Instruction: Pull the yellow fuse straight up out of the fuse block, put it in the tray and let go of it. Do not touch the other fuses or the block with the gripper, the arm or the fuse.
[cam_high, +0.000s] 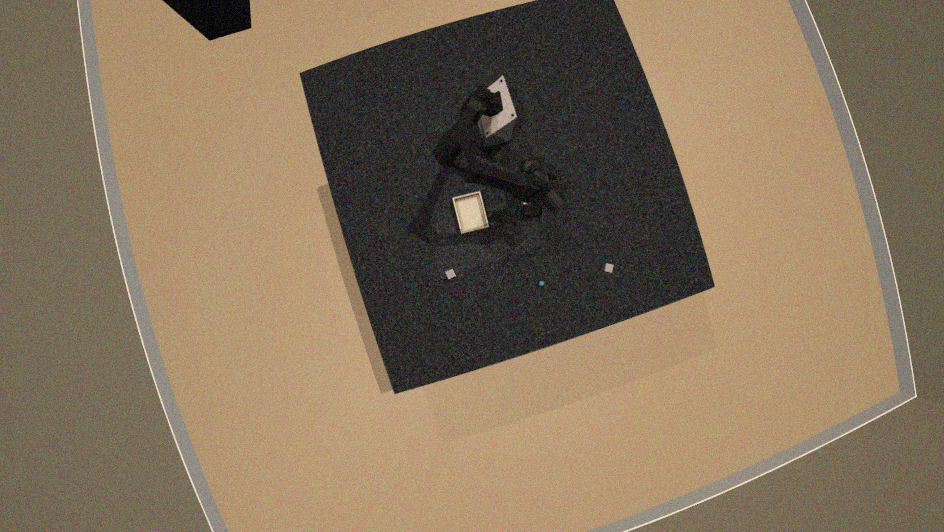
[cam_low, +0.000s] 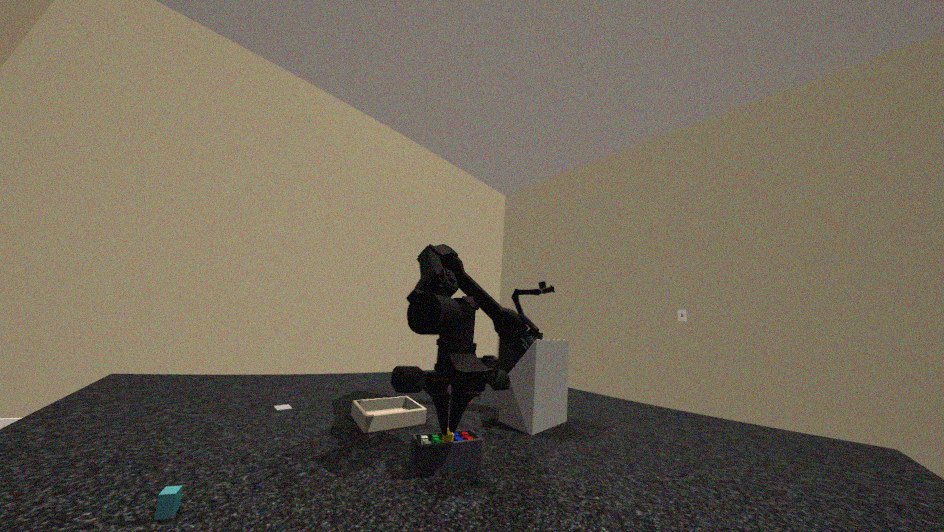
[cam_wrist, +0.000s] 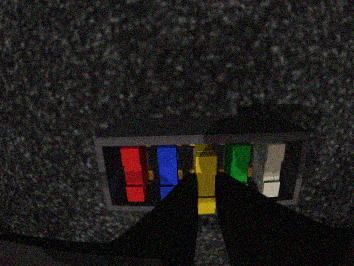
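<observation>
The dark fuse block (cam_high: 530, 211) (cam_low: 449, 459) (cam_wrist: 150, 141) stands on the black table top. My gripper (cam_wrist: 205, 181) is shut on the yellow fuse (cam_low: 448, 435) (cam_wrist: 206, 190), one finger on each side. The yellow fuse stands higher than its neighbours; its lower part is over or in the block, and whether it is fully out cannot be told. Red (cam_wrist: 134, 167), blue (cam_wrist: 167, 162), green (cam_wrist: 239, 159) and white (cam_wrist: 273, 162) fuses sit in the block. The fingers partly hide blue and green. The cream tray (cam_high: 470, 211) (cam_low: 393, 420) holds nothing visible.
A pale pedestal (cam_high: 505, 118) (cam_low: 550, 383) stands at the arm's base. A teal block (cam_high: 541, 283) (cam_low: 167, 503) and two small white squares (cam_high: 450, 273) (cam_high: 608, 267) lie on the table top (cam_high: 561, 330). In the exterior view, the tray is left of and behind the block.
</observation>
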